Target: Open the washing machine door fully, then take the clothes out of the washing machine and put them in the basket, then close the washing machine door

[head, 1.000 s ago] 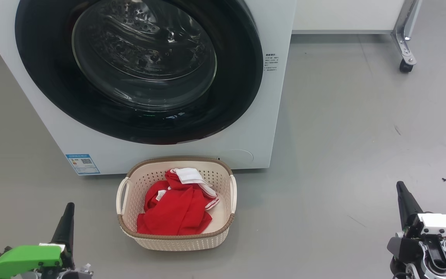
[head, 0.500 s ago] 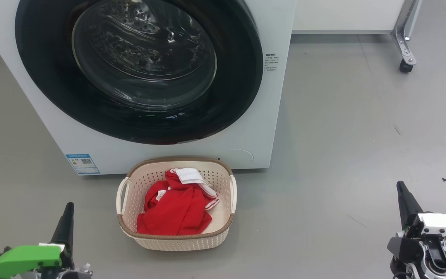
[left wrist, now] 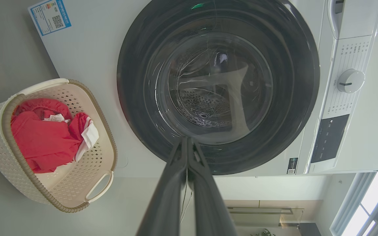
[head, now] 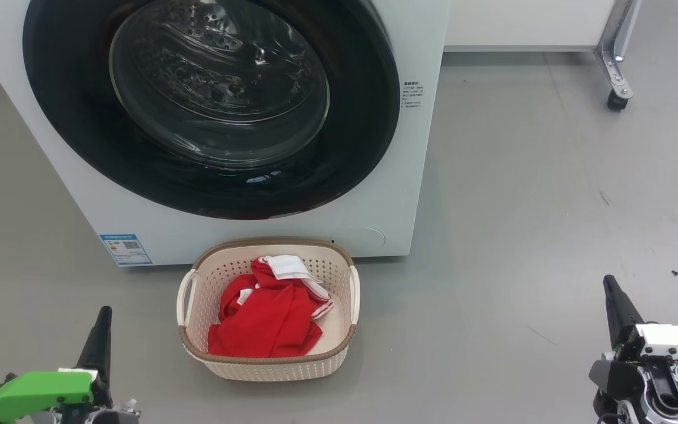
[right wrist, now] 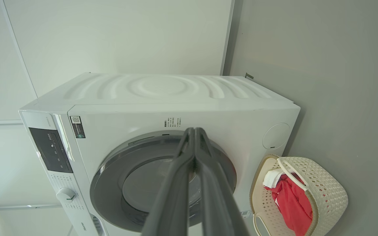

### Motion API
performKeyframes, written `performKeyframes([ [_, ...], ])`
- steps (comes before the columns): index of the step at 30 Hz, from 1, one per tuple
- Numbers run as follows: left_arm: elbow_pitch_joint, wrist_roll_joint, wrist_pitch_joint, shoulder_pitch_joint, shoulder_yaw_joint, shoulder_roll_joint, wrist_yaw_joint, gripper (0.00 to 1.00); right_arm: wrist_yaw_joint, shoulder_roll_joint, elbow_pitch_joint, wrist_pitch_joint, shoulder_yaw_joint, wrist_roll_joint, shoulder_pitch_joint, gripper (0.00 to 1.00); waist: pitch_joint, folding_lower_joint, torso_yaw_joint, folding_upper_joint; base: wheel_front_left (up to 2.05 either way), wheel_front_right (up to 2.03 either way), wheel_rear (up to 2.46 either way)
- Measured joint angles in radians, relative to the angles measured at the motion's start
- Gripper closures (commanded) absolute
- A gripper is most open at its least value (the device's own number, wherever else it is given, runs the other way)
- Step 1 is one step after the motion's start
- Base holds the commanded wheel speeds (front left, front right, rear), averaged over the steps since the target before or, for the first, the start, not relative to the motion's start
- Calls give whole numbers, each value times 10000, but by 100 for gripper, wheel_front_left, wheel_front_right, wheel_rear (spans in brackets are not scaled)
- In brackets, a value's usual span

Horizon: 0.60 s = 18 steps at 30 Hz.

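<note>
Head view: we note grey floor (head: 521, 206) all round, a metal leg on a caster (head: 617, 97) at far right, and a blue sticker (head: 126, 248) low on the washing machine (head: 374, 194). The washing machine door (head: 68, 118) sits shut, flush with the white front and facing us, its glass bowl sunk inward. The basket (head: 268, 365) stands on the floor just in front of the machine, below the door. Its handles are at left and right, so we read the long axis as running across the view, parallel to the machine's front. The clothes (head: 265, 321) lie crumpled inside the basket, white trim at the end nearest the machine. The left gripper (head: 104, 312) is low at left and the right gripper (head: 608, 281) low at right; both are clenched and hold nothing, fingers pressed together and pointing toward the machine. The basket lies between them, nearer the left one and apart from both.
</note>
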Motion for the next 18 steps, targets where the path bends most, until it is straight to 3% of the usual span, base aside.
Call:
performKeyframes([
  [18,-4,2,0,-12,29,0,0,100,0,6,-4,4,-15,0,-1,100,2,0,0,0,0,0,0],
])
